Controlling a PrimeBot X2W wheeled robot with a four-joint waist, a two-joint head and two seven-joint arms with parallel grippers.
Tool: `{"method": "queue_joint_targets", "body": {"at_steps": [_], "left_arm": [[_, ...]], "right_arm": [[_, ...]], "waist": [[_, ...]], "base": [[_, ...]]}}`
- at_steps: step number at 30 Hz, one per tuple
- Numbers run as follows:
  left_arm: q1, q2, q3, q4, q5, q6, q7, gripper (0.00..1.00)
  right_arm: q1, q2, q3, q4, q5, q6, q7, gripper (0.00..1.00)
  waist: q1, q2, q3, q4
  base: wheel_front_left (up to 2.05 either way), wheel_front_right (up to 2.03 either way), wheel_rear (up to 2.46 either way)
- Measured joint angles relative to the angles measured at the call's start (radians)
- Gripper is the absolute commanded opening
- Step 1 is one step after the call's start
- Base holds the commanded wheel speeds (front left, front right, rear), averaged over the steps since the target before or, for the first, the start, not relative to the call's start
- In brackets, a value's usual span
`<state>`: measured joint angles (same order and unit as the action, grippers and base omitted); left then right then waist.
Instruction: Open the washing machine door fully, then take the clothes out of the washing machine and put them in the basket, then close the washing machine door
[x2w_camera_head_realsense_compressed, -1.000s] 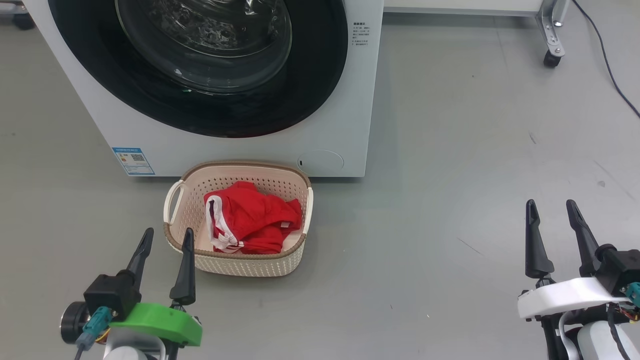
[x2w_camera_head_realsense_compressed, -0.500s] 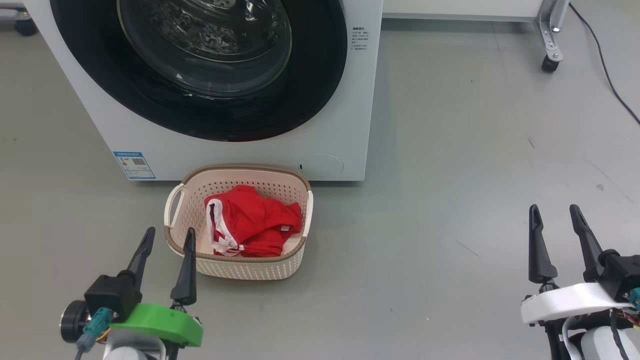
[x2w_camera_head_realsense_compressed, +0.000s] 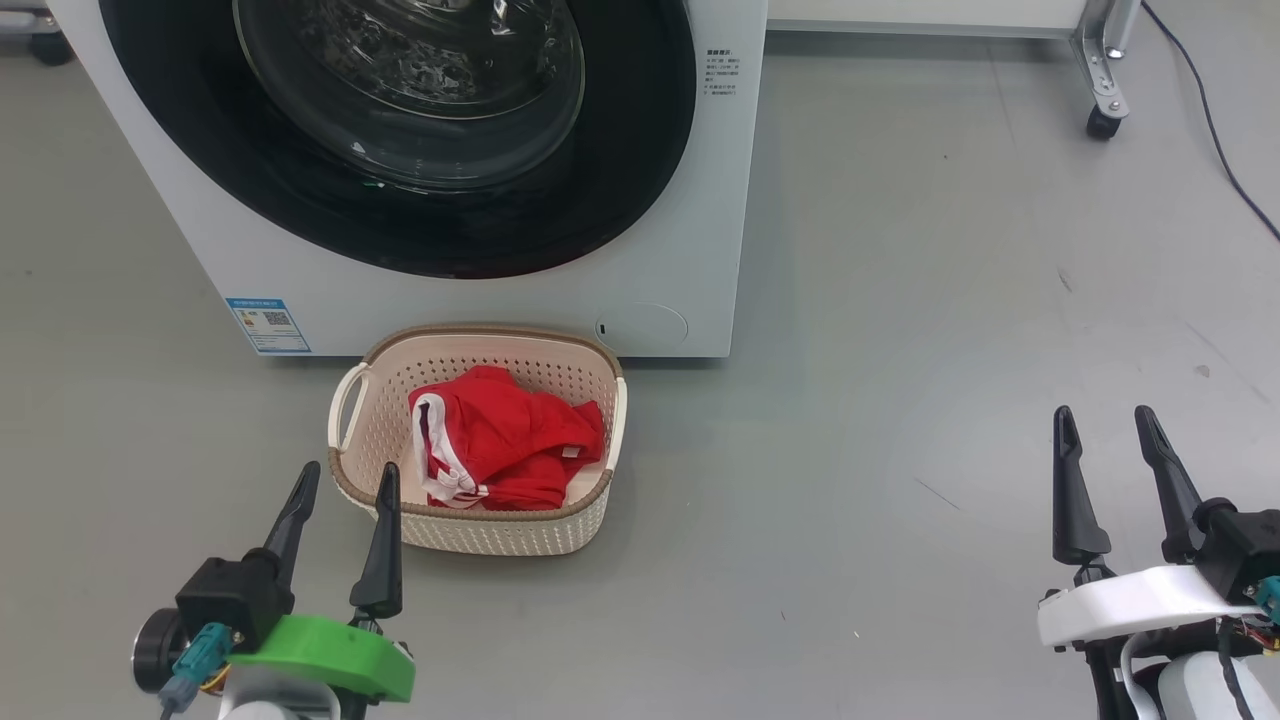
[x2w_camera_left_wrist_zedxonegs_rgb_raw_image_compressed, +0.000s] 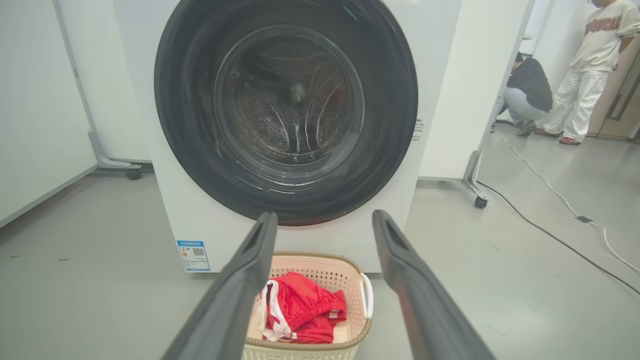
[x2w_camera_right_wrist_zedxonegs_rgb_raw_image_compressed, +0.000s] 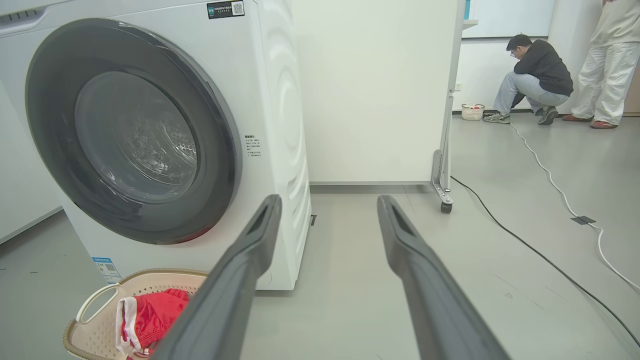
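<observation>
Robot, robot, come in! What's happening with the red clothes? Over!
Open and empty: left gripper, right gripper. Red clothes in basket. Round washing machine door shut. Nothing in the way.

Glossy black door rim, perforated plastic basket w/ red cloth clothes.

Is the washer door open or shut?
Shut. The door sits flush on the front of the washer, its black rim covering the whole mouth.

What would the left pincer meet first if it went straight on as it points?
Probably the washing machine door, passing just above the basket; clearance over the basket's rim is unclear.
</observation>
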<state>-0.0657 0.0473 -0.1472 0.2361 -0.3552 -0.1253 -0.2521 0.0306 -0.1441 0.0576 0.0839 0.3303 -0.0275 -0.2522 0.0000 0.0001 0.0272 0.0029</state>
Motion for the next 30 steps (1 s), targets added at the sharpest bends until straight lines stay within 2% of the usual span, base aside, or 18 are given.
{"method": "queue_joint_targets", "body": {"at_steps": [14,15,23,30], "left_arm": [[0.003,-0.001,-0.016,0.007,-0.060,0.000,0.000,1.00],[0.003,-0.001,-0.016,0.007,-0.060,0.000,0.000,0.00],[0.038,-0.010,-0.022,0.061,-0.068,0.000,0.005,0.00],[0.040,-0.010,-0.021,0.049,-0.144,0.000,0.015,0.00]], "right_arm": [[0.000,0.010,-0.010,-0.003,-0.016,0.009,0.000,1.00],[0.000,0.010,-0.010,-0.003,-0.016,0.009,0.000,0.00],[0.033,0.041,-0.004,0.060,-0.005,0.009,0.002,0.00],[0.032,0.043,-0.017,0.070,0.069,0.018,0.027,0.00]], "waist": [[0.0000,0.0000,0.009,0.002],[0.0000,0.0000,0.009,0.002],[0.0000,0.0000,0.009,0.002],[0.0000,0.0000,0.006,0.002]], "base": [[0.00,0.00,0.00],[0.00,0.00,0.00],[0.00,0.00,0.00],[0.00,0.00,0.00]]}}
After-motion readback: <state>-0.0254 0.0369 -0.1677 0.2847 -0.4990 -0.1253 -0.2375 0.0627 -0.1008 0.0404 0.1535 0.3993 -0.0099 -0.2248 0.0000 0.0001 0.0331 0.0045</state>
